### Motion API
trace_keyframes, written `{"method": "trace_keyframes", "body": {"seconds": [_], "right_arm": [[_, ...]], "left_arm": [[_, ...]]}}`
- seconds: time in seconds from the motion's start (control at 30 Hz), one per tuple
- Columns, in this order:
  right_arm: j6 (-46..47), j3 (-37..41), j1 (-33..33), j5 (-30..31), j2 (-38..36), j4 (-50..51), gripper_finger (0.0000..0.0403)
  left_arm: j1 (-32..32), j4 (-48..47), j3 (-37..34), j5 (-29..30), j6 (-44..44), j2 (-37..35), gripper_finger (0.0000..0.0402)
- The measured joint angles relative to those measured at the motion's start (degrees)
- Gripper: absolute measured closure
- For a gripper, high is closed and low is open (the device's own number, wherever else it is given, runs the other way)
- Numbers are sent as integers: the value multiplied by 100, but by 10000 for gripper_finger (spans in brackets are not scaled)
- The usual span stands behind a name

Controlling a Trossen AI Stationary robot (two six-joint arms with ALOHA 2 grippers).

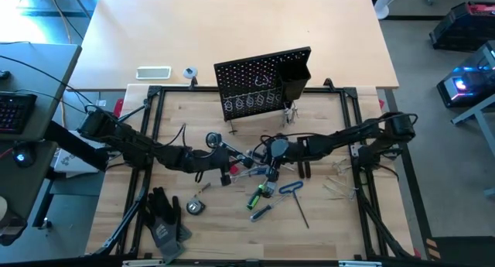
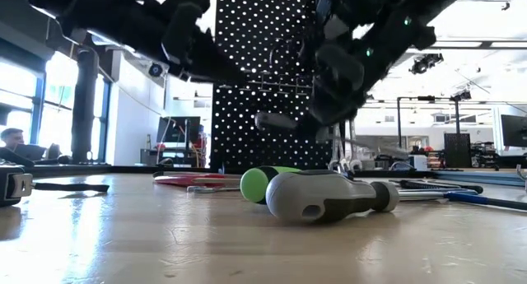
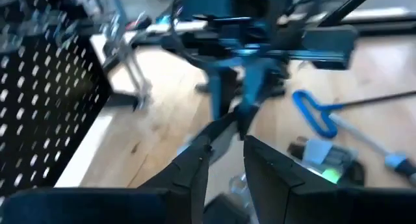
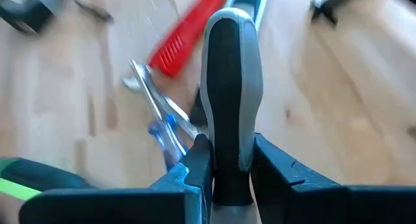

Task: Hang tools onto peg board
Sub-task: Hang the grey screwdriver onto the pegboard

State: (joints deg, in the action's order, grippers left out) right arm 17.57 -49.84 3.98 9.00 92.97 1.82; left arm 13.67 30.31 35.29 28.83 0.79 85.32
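Right wrist view: grey-black screwdriver handle (image 4: 229,87) clamped between right gripper (image 4: 227,169) fingers, raised above table (image 1: 325,220) centre. Remaining tools (image 1: 267,191) scattered beneath. Peg board (image 1: 263,83) upright at far edge. Left gripper (image 3: 224,165) opposite, close by, fingers narrowly parted, grasp undeterminable.

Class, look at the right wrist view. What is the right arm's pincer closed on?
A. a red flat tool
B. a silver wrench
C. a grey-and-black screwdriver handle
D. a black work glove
C: in the right wrist view the right pincer has its two fingers pressed against both sides of the grey-and-black screwdriver handle, while the red flat tool and the silver wrench lie free on the table beyond it.
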Motion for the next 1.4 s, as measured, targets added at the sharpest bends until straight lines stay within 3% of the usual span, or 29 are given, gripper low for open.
{"method": "trace_keyframes", "body": {"seconds": [0.3, 0.5, 0.67, 0.87, 1.13, 1.4], "right_arm": [[-469, -2, 254, 123, -1085, -487, 336], [-907, -4, 425, 174, -1595, -759, 336], [-1355, -11, 559, 174, -1645, -1359, 336], [-1748, -11, 628, 175, -1645, -1818, 336], [-2064, -13, 654, 95, -1645, -2304, 336], [-2118, -22, 571, -101, -1526, -2697, 336]], "left_arm": [[-22, 724, 2, -479, -689, -498, 311], [-22, 962, 2, -649, -897, -831, 266], [-128, 1945, 2, -1022, -963, -835, 216], [-321, 2761, 4, -1566, -902, -831, 184], [-474, 3067, 25, -1869, -746, -714, 176], [-471, 3073, 715, -2022, -948, -180, 176]]}}
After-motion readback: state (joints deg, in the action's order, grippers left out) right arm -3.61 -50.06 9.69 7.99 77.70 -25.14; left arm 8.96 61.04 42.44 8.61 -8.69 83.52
